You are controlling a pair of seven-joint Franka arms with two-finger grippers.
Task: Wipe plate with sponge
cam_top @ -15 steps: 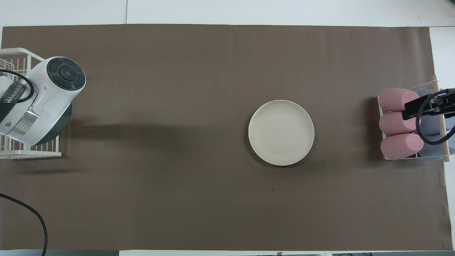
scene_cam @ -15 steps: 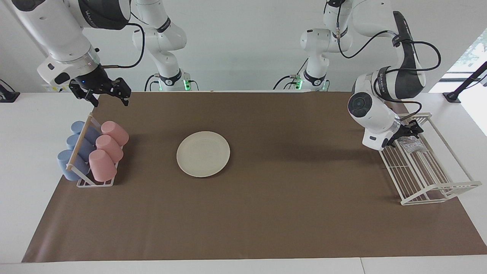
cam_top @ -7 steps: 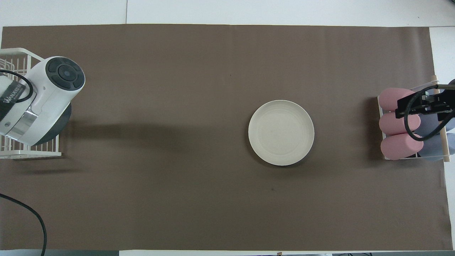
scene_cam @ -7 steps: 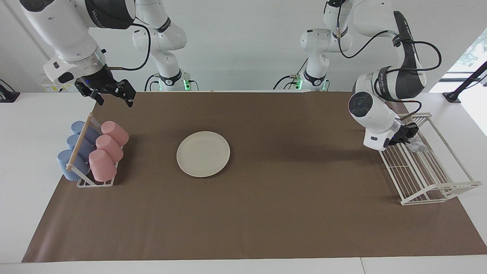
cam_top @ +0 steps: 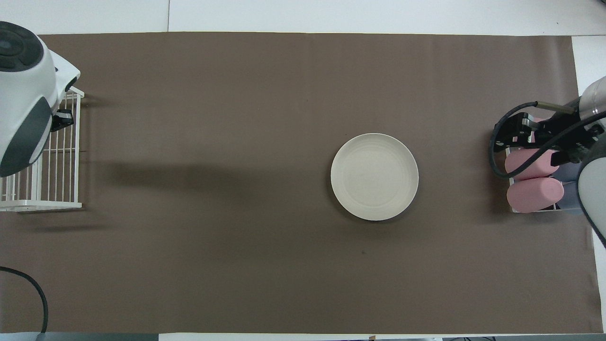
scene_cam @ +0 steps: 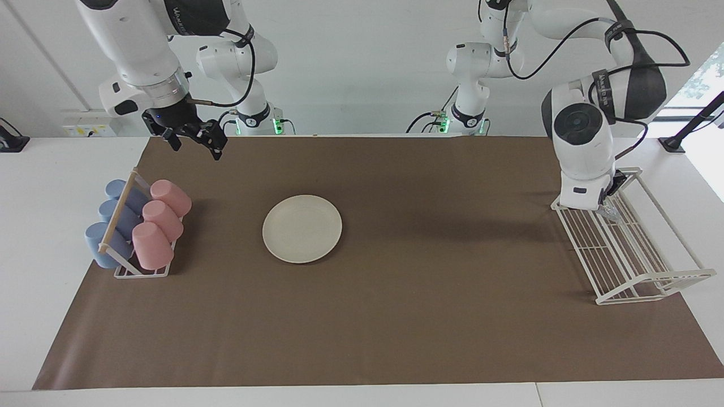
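1. The left gripper (scene_cam: 610, 195) is down inside the white wire rack (scene_cam: 633, 260) at the left arm's end of the table — its fingers pinched tight on the sponge (scene_cam: 612, 211), which shows as a silvery scrap just under the wrist.
2. The right gripper (scene_cam: 195, 140) hangs with jaws spread wide and empty, above the brown mat (scene_cam: 396, 316) beside the cup rack (scene_cam: 136, 270).
3. The plate (scene_cam: 302, 228) lies flat on the mat, well apart from both grippers, between them.
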